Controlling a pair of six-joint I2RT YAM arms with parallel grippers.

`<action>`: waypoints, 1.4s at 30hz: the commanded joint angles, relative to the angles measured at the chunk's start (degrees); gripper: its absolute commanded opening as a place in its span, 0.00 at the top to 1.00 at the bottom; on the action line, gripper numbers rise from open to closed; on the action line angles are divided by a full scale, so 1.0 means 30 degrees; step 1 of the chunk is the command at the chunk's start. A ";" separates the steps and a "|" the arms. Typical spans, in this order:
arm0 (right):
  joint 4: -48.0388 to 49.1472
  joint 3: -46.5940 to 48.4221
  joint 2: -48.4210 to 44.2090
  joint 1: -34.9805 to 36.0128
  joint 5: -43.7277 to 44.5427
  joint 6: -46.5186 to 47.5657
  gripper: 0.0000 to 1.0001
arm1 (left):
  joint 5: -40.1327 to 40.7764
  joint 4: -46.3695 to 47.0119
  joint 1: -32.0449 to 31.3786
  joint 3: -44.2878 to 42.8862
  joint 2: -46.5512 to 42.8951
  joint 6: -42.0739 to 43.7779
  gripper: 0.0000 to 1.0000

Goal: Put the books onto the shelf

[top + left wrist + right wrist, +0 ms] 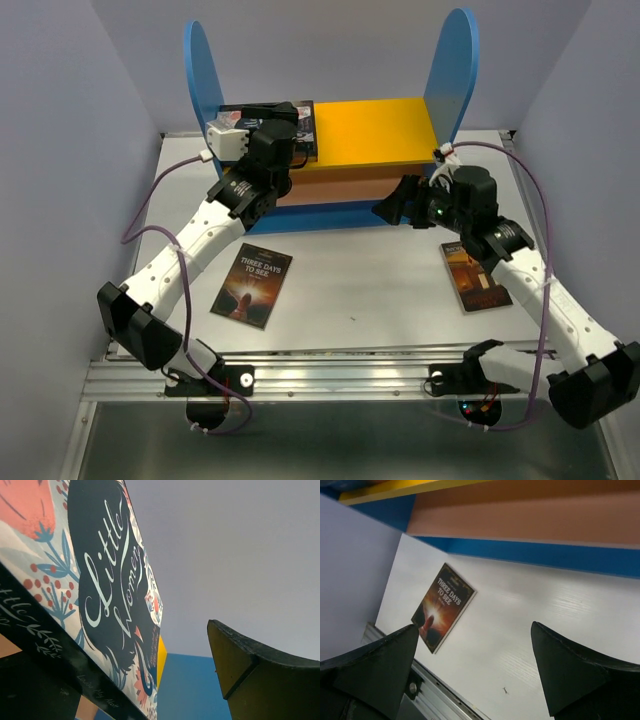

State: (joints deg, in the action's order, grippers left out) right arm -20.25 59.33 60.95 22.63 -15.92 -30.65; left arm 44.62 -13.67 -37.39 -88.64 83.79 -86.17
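Observation:
The shelf (pixel 375 130) stands at the back of the table, with blue side panels and a yellow top board. At the left end of that top board sits a dark book (pixel 306 125), and my left gripper (pixel 283 122) is right at it. In the left wrist view a floral "Little Women" book (pixel 107 585) leans against the left side of my left gripper (pixel 170 680), which is open, with a wide gap to its right finger (pixel 260 680). My right gripper (pixel 397 205) (pixel 474 630) hangs open and empty before the shelf's lower boards. "Three Days to See" (pixel 252 285) (pixel 442 607) lies flat on the table.
An orange-brown book (pixel 475 275) lies on the table at the right, partly under my right arm. A metal rail (pixel 330 375) runs along the near edge. Pale walls close in both sides and the back.

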 commanded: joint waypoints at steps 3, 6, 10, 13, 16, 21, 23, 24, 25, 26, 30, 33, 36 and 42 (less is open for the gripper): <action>0.1653 0.3011 0.2796 0.2121 -0.2080 0.2042 0.00 | -0.1278 0.0045 0.0215 0.0248 -0.1531 0.2233 0.01; 0.1682 0.4887 0.3676 0.2534 -0.1724 0.2834 0.00 | -0.2303 0.0072 0.0653 0.1213 -0.2203 0.2181 0.01; 0.1711 0.7289 0.5370 0.2766 -0.2186 0.3828 0.04 | -0.2862 0.0866 0.0890 0.2534 -0.2880 0.2296 0.01; 0.1711 0.9251 0.6893 0.2971 -0.4203 0.5406 0.07 | -0.2920 0.0516 0.1007 0.2244 -0.2881 0.2706 0.01; 0.1332 1.1360 0.8069 0.3149 -0.4768 0.5967 0.09 | -0.3329 0.0661 0.1095 0.2125 -0.2793 0.3176 0.01; -0.0163 1.4174 1.0208 0.3559 -0.4129 0.7376 0.11 | -0.4150 0.0808 0.1329 0.2067 -0.2413 0.3587 0.01; -0.0455 1.5226 1.1204 0.3559 -0.3776 0.7726 0.13 | -0.4384 0.0719 0.1446 0.2095 -0.2441 0.3383 0.01; -0.0544 1.5581 1.1526 0.3559 -0.3513 0.7699 0.13 | -0.4414 0.0748 0.1446 0.2212 -0.2528 0.3208 0.01; -0.0748 1.6019 1.2255 0.3559 -0.3308 0.7699 0.15 | -0.4473 0.0923 0.1475 0.2590 -0.2616 0.3119 0.01; -0.1359 1.7039 1.2610 0.3559 -0.3248 0.7902 0.16 | -0.4705 0.1214 0.1505 0.2826 -0.2733 0.3205 0.01; -0.1834 1.8571 1.3901 0.3559 -0.3219 0.7758 0.22 | -0.4795 0.1540 0.1622 0.3268 -0.3115 0.3177 0.01; -0.1746 1.9158 1.4429 0.3559 -0.3159 0.7407 0.26 | -0.4941 0.1598 0.1681 0.3355 -0.3232 0.3440 0.01; -0.1658 1.9480 1.4781 0.3559 -0.3218 0.7113 0.26 | -0.5409 0.1716 0.1768 0.3443 -0.3349 0.4025 0.01; -0.1190 1.9393 1.4928 0.3559 -0.3129 0.6761 0.27 | -0.7576 0.2330 0.2237 0.4642 -0.4079 0.5022 0.01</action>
State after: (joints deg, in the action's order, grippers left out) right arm -26.41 114.72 105.49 33.08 -25.96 -9.50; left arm 26.09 -6.61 -31.66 -77.49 74.32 -75.35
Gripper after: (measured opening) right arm 0.735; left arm 0.989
